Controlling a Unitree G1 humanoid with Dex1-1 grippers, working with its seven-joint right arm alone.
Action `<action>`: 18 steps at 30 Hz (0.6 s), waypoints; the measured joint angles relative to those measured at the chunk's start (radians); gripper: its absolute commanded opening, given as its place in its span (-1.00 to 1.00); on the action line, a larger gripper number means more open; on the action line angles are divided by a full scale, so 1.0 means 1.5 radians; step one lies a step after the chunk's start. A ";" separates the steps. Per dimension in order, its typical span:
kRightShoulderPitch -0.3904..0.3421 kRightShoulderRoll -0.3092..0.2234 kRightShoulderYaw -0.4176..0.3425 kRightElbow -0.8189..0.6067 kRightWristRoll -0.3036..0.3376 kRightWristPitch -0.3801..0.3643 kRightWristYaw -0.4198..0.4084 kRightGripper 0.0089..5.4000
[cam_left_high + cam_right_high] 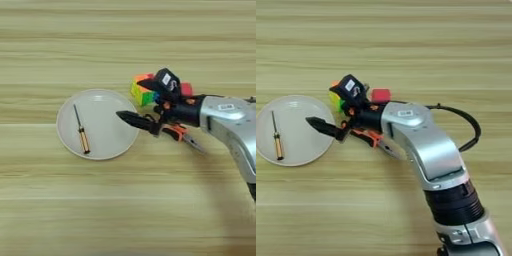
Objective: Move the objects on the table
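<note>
Gripper (143, 107) fingers stand spread, the lower one reaching over the plate (107, 147) rim, the upper one across the puzzle cube (141, 91). Just beneath the wrist lie the pliers (176, 132), partly hidden; no finger touches them. Behind the gripper the red cube (380, 95) peeks out. Well to its left, the screwdriver (81, 131) lies in the plate. Light wooden table (125, 210) fills the view.

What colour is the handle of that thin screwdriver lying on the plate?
Amber-brown, with a dark thin shaft. The screwdriver shows best in the left eye view, lying on the pale grey plate.
</note>
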 measured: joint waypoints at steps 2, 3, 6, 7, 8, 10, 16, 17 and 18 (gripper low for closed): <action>-0.010 0.017 0.018 0.010 -0.003 0.004 -0.009 0.99; -0.015 0.022 0.025 0.016 -0.003 0.008 -0.014 0.99; -0.024 0.032 0.040 0.027 -0.005 0.013 -0.020 0.99; -0.028 0.044 0.053 0.034 -0.007 0.015 -0.028 0.99; -0.030 0.049 0.059 0.036 -0.007 0.016 -0.029 0.99; -0.035 0.059 0.072 0.048 -0.009 0.022 -0.033 0.99; -0.047 0.094 0.124 0.074 -0.020 0.028 -0.044 0.99; -0.048 0.099 0.132 0.081 -0.023 0.028 -0.044 0.99; -0.050 0.100 0.139 0.087 -0.025 0.027 -0.043 0.99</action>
